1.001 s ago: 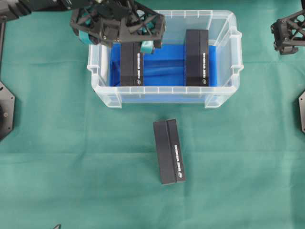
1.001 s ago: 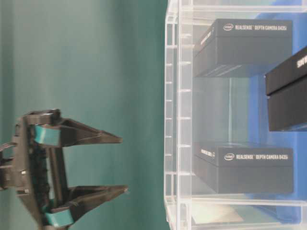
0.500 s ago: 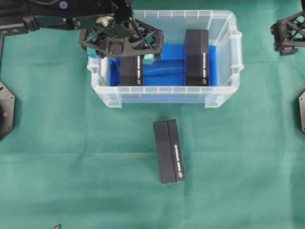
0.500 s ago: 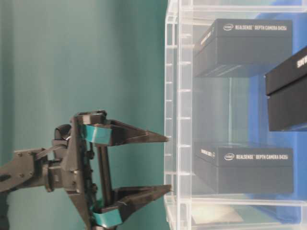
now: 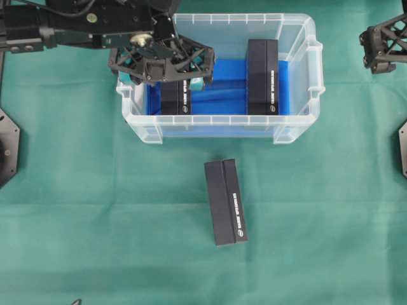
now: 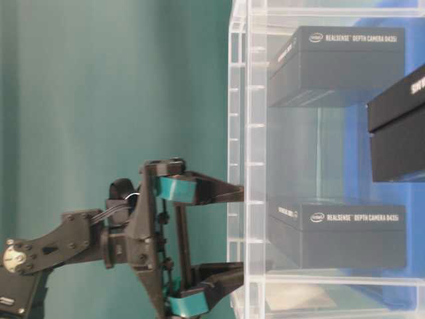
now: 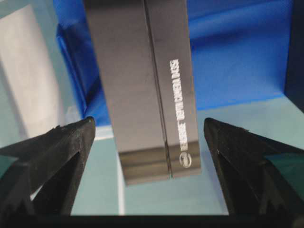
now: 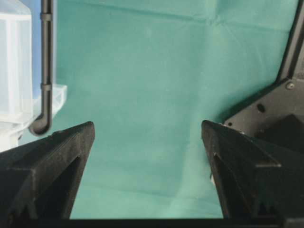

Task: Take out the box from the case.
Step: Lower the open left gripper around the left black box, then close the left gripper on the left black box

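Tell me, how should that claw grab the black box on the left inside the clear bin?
Probably from straight above, pinching the box's two long side faces. It is long and narrow and stands clear of the case walls, so open fingers fit either side. The left gripper already hangs open, straddling its width.

One clear case (image 5: 299, 76) sits under the left gripper (image 5: 162, 75), holding one blue cloth (image 5: 219, 95). There are three black boxes in all: one box (image 5: 175, 98) directly between the left gripper's spread fingers, a second box (image 5: 262, 76) in the case off to that gripper's side, and a third box (image 5: 226, 201) outside, on the single green tablecloth (image 5: 76, 222). Two grippers are counted, the other being the right gripper (image 5: 383, 44).
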You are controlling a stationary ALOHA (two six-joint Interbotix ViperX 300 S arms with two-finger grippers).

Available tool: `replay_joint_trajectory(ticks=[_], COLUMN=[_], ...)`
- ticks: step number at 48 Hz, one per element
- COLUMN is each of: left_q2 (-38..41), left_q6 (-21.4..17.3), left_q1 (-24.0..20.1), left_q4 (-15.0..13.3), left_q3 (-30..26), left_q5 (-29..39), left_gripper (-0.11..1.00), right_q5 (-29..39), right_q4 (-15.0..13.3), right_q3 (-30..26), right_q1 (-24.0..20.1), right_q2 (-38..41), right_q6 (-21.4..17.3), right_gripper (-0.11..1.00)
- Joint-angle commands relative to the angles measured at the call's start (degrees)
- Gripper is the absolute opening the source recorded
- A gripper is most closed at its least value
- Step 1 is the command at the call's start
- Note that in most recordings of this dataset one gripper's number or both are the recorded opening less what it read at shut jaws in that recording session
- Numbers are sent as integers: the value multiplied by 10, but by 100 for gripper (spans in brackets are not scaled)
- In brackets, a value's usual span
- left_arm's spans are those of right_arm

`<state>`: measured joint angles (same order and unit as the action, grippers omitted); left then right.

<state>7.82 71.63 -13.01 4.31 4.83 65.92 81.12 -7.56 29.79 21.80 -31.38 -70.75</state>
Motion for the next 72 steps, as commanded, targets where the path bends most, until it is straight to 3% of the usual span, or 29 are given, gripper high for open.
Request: replay_joint_trajectory(ticks=[1, 55, 59, 65, 72], left_q2=[-4, 22, 21, 21, 20], left_q6=[0, -2, -1, 1, 10], left_q1=[-3, -14, -14, -11, -11], left_q4=[3, 3, 2, 2, 1], left_q3=[-3, 27, 28, 28, 28], left_q5=[-10, -45, -45, -45, -45], left_gripper=[94, 93, 88, 61, 61], right_q5=[-4, -19, -19, -19, -19], right_q4=[0, 2, 2, 2, 3], right_q3=[-5, -5, -5, -5, -5], right_q1=[1, 1, 0, -1, -6], right_q2=[-2, -2, -2, -2, -3], right_q6=[0, 1, 1, 1, 1], right_gripper=[90, 90, 90, 90, 90])
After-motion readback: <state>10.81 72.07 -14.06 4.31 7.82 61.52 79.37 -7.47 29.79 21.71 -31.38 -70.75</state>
